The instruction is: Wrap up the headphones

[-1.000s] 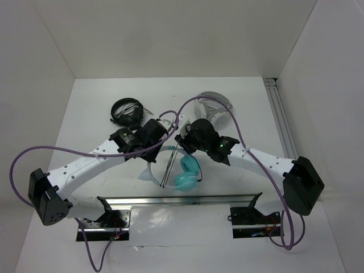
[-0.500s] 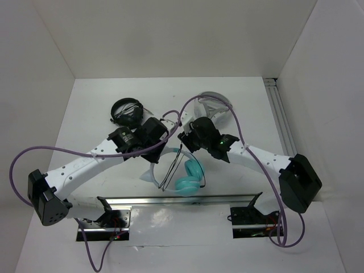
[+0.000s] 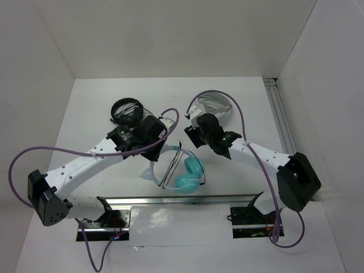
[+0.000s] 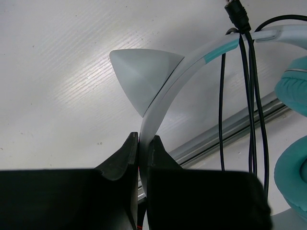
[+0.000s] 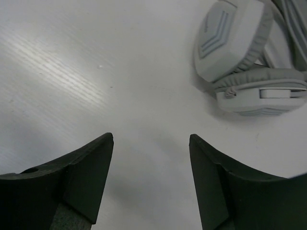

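Top external view, read outward from the arm bases: just beyond the silver metal rail [image 3: 182, 200], the over-ear headphones with round teal ear cups and a pale cat-eared headband [image 3: 187, 173] are held up above the white table [image 3: 85, 114], between my two arms. Their thin black cable [image 3: 170, 168] hangs in loose loops across the headband, beside the cups.

On the left wrist camera, the left gripper [image 4: 143, 141] is pinched tight on the headband, just under one cat-ear point [image 4: 139, 72]. That arm reaches in from the left of the headphones, stretched long and diagonal, anchoring them.

A second ago the right gripper [image 3: 193, 122] sat low over the headphones, at the cable. Now it has pulled back to their far side with its jaws spread apart and only table between them. I read that as a length of cable laid over the band and let go. The wrap is begun, not finished, and slack still shows.

The right arm is folded at the elbow, wrist angled away from the headphones. Just beyond it are the grey-and-white padded headphones [image 5: 240, 62]. The all-black headphones [image 3: 126, 111] lie past the left wrist.
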You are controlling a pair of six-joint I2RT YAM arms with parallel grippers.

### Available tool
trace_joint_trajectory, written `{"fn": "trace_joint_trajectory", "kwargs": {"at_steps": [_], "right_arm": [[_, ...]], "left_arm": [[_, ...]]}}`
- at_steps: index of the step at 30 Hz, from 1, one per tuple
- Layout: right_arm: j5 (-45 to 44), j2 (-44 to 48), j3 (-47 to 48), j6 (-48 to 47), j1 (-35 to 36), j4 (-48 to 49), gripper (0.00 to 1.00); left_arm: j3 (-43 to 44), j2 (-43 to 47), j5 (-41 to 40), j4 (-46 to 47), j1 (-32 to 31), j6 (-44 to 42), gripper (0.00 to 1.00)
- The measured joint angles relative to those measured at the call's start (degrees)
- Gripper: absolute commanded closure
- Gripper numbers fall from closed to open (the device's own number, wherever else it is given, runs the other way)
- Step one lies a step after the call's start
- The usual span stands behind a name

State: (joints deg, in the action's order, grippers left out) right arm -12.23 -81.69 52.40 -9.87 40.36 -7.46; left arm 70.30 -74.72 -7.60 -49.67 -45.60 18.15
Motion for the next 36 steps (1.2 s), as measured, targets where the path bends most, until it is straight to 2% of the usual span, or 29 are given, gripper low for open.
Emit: {"fn": "trace_joint_trajectory", "kwargs": {"at_steps": [7, 8, 9, 14, 22, 29, 36], "right_arm": [[-6.78, 0.26, 0.87, 2.84, -1.38, -0.50, 0.24], [-7.50, 0.61, 1.62, 3.43, -1.38, -0.98, 0.21], [-8.04, 1.07, 2.40, 4.11, -1.38, -1.38, 0.08], [-12.66, 6.19, 9.25, 8.33, -1.38, -4.85, 0.00], [-17.92, 19.85, 15.02, 16.52, -1.14, -12.26, 0.00], [-16.02, 27.36, 13.99, 18.40, -0.72, -15.52, 0.00], [-12.76, 27.91, 11.91, 18.18, 0.59, -17.68, 0.00]], "left_arm": [[-0.02, 0.00, -0.02, 0.02, 1.29, -0.02, 1.00], [-0.02, -0.02, 0.00, 0.02, 1.49, -0.04, 1.00], [-0.02, -0.04, -0.07, 0.02, 1.73, -0.11, 1.00], [0.70, -1.49, -1.68, -0.31, 3.72, -0.72, 1.00], [5.29, -8.17, -5.38, 2.16, 11.58, -1.42, 1.00], [14.34, -20.59, -5.70, 10.19, 21.59, -1.92, 1.00], [33.16, -41.57, -6.69, 14.75, 24.83, -2.99, 1.00]]}}
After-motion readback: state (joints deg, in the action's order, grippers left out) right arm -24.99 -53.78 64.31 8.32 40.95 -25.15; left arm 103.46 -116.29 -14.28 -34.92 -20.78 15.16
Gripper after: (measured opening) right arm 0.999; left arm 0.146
